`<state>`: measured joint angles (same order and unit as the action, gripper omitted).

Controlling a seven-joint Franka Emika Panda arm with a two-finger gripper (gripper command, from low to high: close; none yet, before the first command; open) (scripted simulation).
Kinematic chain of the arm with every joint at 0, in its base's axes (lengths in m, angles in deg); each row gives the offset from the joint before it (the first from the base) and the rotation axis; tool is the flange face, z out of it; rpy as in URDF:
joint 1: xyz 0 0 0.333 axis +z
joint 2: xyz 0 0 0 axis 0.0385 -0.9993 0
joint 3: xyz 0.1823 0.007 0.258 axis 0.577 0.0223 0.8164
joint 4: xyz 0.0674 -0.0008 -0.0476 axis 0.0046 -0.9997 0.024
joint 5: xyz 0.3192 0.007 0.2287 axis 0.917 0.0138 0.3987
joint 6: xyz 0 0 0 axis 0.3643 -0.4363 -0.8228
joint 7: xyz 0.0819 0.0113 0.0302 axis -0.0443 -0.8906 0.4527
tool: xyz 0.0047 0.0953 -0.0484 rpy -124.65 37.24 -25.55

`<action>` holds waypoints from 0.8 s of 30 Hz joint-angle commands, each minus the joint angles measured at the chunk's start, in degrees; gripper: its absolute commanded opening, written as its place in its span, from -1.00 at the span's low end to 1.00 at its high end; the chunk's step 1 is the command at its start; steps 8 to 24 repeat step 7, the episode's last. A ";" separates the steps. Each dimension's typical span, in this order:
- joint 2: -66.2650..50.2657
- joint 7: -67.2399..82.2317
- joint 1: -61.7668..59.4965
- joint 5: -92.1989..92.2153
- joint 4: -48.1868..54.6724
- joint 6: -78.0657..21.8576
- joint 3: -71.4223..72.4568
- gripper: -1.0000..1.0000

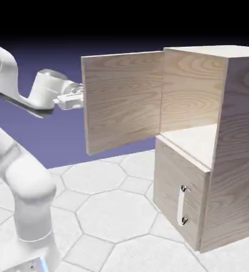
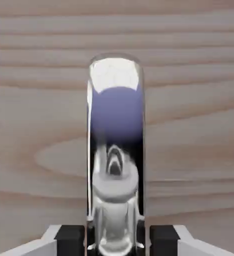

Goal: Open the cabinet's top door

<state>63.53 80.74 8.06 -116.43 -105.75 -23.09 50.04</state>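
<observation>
The pincer [image 2: 117, 241] is closed on the top door's vertical bar handle [image 2: 116, 165], a finger tip at either side of the shiny bar. Beyond it, the top door [image 1: 123, 101] stands swung wide from the cabinet [image 1: 243, 149], baring the upper compartment; the opening pull looks all but finished, so next probably comes a small final tug, then letting go.

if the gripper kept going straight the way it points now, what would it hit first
Probably the shiny bar handle between its fingertips, then the wood-grain door behind it, though depth is unclear.
</observation>
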 commanded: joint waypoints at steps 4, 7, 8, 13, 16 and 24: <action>-8.34 -4.61 -5.15 1.94 7.62 -8.23 5.82 -1.00; -10.33 -5.81 -6.20 2.28 9.33 -10.15 7.09 1.00; -10.33 -5.81 -6.20 2.28 9.33 -10.15 7.09 1.00; -10.33 -5.81 -6.20 2.28 9.33 -10.15 7.09 1.00; -10.33 -5.81 -6.20 2.28 9.33 -10.15 7.09 1.00; -10.33 -5.81 -6.20 2.28 9.33 -10.15 7.09 1.00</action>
